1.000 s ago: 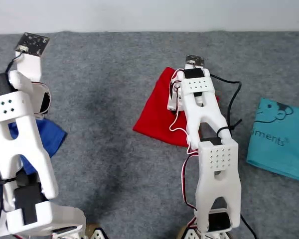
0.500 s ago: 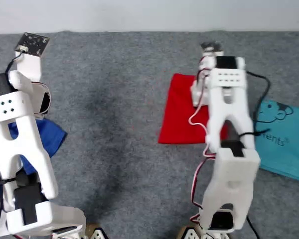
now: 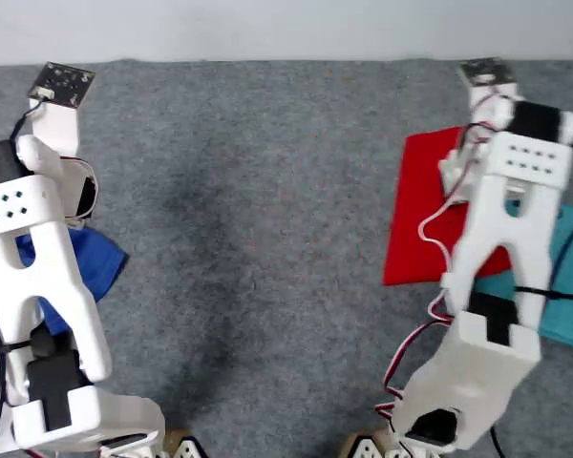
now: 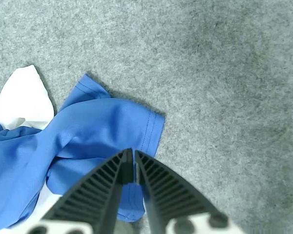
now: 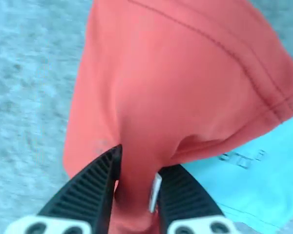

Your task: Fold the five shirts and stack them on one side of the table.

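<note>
One red shirt is hanging pinched in the right gripper over the teal shirt. Left gripper, fingers together, is hovering above the unfolded blue shirt.

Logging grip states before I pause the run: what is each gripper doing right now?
Left gripper: closed, nothing between its fingers, above the blue shirt.
Right gripper: closed on a fold of the red shirt.

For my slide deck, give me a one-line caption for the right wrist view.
Right hand shut on a bunched red shirt, held partly over a teal shirt on the grey mat.
</note>
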`<action>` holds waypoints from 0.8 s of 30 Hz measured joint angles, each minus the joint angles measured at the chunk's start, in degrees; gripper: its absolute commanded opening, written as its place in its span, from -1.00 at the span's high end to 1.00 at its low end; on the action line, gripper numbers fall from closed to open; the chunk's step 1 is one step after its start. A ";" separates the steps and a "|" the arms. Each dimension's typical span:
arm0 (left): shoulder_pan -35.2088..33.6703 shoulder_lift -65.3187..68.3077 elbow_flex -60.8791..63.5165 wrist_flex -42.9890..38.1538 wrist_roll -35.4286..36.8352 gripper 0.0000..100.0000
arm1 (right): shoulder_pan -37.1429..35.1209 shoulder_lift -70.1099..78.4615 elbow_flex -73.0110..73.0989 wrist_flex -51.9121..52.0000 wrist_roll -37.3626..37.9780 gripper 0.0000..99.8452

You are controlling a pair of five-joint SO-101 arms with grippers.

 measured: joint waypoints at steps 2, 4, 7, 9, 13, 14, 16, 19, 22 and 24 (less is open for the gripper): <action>0.00 0.00 0.00 0.00 0.00 0.97 | 2.55 0.00 0.00 0.00 2.46 0.98; 0.00 0.00 0.00 0.00 0.00 0.97 | 5.27 0.00 0.00 0.00 4.84 0.98; 0.00 0.00 0.00 0.00 0.00 0.97 | 8.97 0.00 0.00 0.00 7.38 0.98; 0.00 0.00 0.00 0.00 0.00 0.97 | 11.08 0.00 0.00 0.00 9.14 0.98; 0.00 0.00 0.00 0.00 0.00 0.97 | 14.07 0.00 0.00 -0.09 11.69 0.98; 0.00 0.00 0.00 0.00 0.00 0.97 | 14.77 0.00 0.00 -0.26 12.22 0.98; 0.00 0.00 0.00 0.00 0.00 0.97 | 16.35 0.00 0.00 -0.88 13.36 0.98; 0.00 0.00 0.00 0.00 0.00 0.97 | 18.29 0.00 0.00 -1.85 14.59 0.98; 0.00 0.00 0.00 0.09 0.00 0.97 | 19.69 0.00 0.00 -3.08 15.21 0.98; 0.00 0.00 0.00 0.09 0.00 0.97 | 20.84 0.00 0.00 -4.22 15.38 0.98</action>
